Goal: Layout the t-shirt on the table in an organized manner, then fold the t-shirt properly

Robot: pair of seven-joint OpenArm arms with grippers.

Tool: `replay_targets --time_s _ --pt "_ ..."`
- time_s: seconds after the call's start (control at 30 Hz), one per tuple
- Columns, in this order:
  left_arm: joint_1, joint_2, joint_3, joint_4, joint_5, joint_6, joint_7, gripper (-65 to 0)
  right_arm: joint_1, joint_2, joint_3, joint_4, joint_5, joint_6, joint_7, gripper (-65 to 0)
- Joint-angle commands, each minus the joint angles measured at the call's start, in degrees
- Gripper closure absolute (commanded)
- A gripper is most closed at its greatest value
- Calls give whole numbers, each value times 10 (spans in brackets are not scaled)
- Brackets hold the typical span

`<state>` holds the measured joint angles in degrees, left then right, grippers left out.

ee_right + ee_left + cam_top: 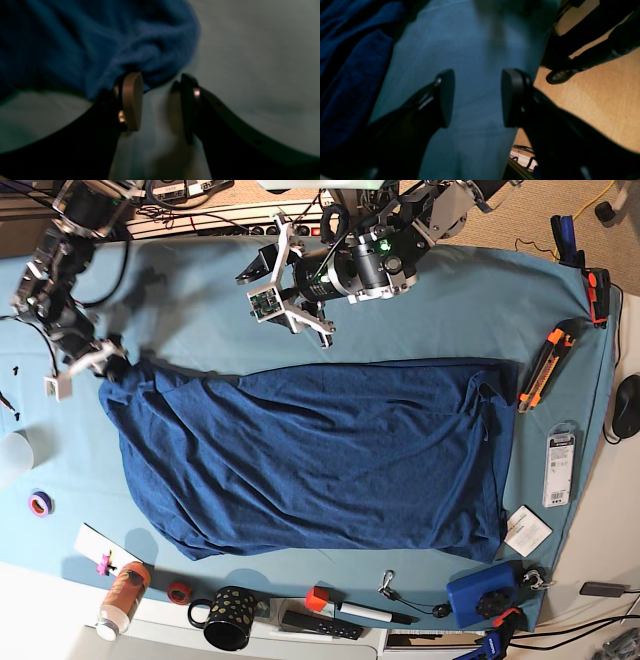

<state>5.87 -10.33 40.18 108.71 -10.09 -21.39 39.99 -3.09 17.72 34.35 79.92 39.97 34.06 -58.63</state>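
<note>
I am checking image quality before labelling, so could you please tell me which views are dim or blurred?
Left wrist view: dark, with the t-shirt in shadow and the floor brightly lit. Right wrist view: dimmest and soft, with the t-shirt's edge smeared and small glints on the right pincer. Base view: evenly lit and sharp.

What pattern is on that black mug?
Small pale dots on the black ceramic mug, seen best in the base view.

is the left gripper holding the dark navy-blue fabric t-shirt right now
No, the left gripper is open over bare teal table, with the t-shirt off to its side.
</note>
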Motion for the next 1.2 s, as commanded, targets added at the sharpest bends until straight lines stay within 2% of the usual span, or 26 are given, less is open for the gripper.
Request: replay_targets --time_s 0.0,0.1,0.23,0.53,0.8,0.83,0.93,1.0,1.17 --pt "-4 5 2 10 -6 0 -14 -283 15 4 3 6 11 -2 7 -246" --pt "-1 5 2 10 -5 0 -13 -283 33 -19 2 6 9 -5 2 -246" --pt "-1 5 2 10 -5 0 -8 -283 42 -35 2 6 10 -4 2 -246" --pt "-1 5 2 10 -6 0 -8 -283 42 -36 2 6 12 -2 -4 -246" --pt "-1 5 2 10 -6 0 -8 -283 43 -36 2 6 60 6 -24 -242" --pt "-1 5 2 10 -6 0 -8 -283 44 -36 2 6 59 6 -25 -206" --pt "-1 4 2 10 -6 -1 -4 -283 52 -36 2 6 59 7 -26 -12" --pt "-1 5 2 10 -9 0 5 -283 64 -36 2 6 59 12 -26 0" --pt "-1 5 2 10 -98 -26 17 -283 118 -36 2 6 61 25 -27 0"
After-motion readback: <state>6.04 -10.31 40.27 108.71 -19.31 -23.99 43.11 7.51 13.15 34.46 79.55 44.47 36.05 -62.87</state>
